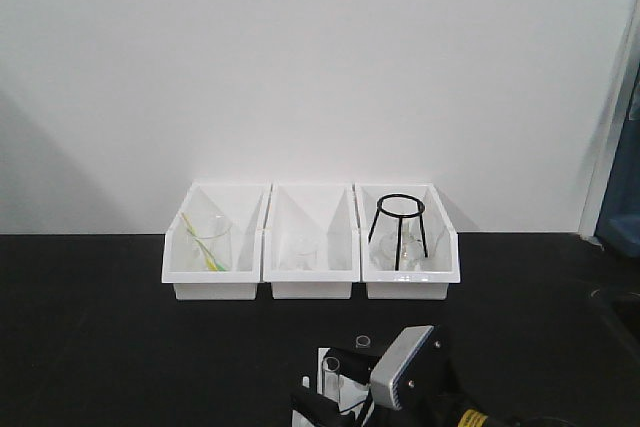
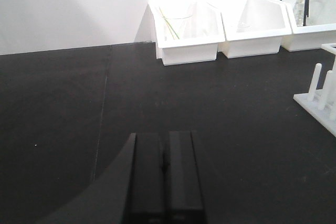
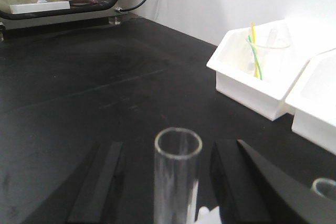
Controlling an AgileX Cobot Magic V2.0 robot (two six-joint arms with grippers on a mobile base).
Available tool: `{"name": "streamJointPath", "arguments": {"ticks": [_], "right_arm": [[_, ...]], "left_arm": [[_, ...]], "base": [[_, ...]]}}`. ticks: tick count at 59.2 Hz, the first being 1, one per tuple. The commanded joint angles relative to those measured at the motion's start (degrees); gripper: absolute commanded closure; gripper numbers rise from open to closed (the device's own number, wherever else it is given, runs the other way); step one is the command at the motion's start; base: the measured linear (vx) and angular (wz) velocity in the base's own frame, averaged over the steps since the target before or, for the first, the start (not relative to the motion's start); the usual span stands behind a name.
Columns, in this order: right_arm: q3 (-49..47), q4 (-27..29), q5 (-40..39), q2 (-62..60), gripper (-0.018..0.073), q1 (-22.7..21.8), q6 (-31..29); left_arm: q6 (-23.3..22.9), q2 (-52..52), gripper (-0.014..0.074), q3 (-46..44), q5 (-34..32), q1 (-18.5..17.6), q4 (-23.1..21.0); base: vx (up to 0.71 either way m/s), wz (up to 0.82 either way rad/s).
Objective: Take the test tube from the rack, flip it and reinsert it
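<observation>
We're seeing the test tube (image 3: 177,179) standing upright, open rim up, right between the right gripper (image 3: 173,182) fingers in the right wrist view. The fingers (image 3: 100,182) are sitting apart on either side of it with visible gaps, so the jaws are spread and not touching the glass. A second test tube (image 3: 325,188) rim is showing at the lower right edge, just past the right-hand finger.

In the front view, the tube (image 1: 329,375) is standing in the rack (image 1: 332,385) at the bottom edge, with the other one (image 1: 362,341) just behind it; the right gripper (image 1: 345,397) is hovering over that spot, and most of the rack is hidden under the arm.

The left gripper (image 2: 165,182) is sitting low over the black table (image 2: 63,108), well to the left of the rack (image 2: 320,106), and its two fingers are pressed together with nothing between them.

Further back, three white bins (image 1: 310,247) are lining the wall: the left one is holding a beaker (image 1: 210,245) with yellow-green straws (image 1: 205,247), the middle one some small clear glassware we can't make out, the right one a black tripod stand (image 1: 400,229).
</observation>
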Motion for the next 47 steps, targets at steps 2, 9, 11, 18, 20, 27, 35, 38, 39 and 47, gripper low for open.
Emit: {"name": "streamJointPath", "arguments": {"ticks": [2, 9, 11, 18, 20, 27, 35, 38, 39, 47], "right_arm": [[-1.47, 2.20, -2.05, -6.62, 0.0110, -0.20, -0.08], [-1.47, 5.87, 7.41, -14.55, 0.0143, -0.20, 0.09], [-1.47, 6.64, 11.35, -17.42, 0.0169, -0.20, 0.09], [-1.47, 7.27, 27.08, -27.91, 0.0362, -0.20, 0.59], [-1.33, 7.27, 31.95, -31.12, 0.0442, -0.20, 1.46], [-1.33, 7.94, 51.57, -41.96, 0.0575, -0.20, 8.54], [-1.33, 7.91, 70.64, -53.23, 0.0571, -0.20, 11.76], [-1.33, 6.59, 73.92, -56.20, 0.0570, -0.20, 11.32], [-1.33, 5.91, 74.66, -57.20, 0.0570, -0.20, 11.20], [-1.33, 2.10, 75.52, -62.27, 0.0570, -0.20, 11.25]], "left_arm": [[-0.50, -0.45, 0.0602, -0.23, -4.59, -0.01, -0.27], [-0.50, -0.45, 0.0602, -0.23, -4.59, -0.01, -0.27], [-0.50, -0.45, 0.0602, -0.23, -4.59, -0.01, -0.27], [-0.50, -0.45, 0.0602, -0.23, -4.59, -0.01, -0.27], [-0.50, -0.45, 0.0602, -0.23, -4.59, -0.01, -0.27], [-0.50, -0.45, 0.0602, -0.23, -4.59, -0.01, -0.27], [-0.50, -0.45, 0.0602, -0.23, -4.59, -0.01, -0.27], [-0.50, -0.45, 0.0602, -0.23, -4.59, -0.01, -0.27], [-0.50, -0.45, 0.0602, -0.23, -4.59, -0.01, -0.27], [-0.50, -0.45, 0.0602, -0.23, -4.59, -0.01, -0.27]], "base": [[0.00, 0.00], [0.00, 0.00], [0.00, 0.00], [0.00, 0.00], [0.00, 0.00], [0.00, 0.00], [0.00, 0.00], [0.00, 0.00], [0.00, 0.00], [0.00, 0.00]]}}
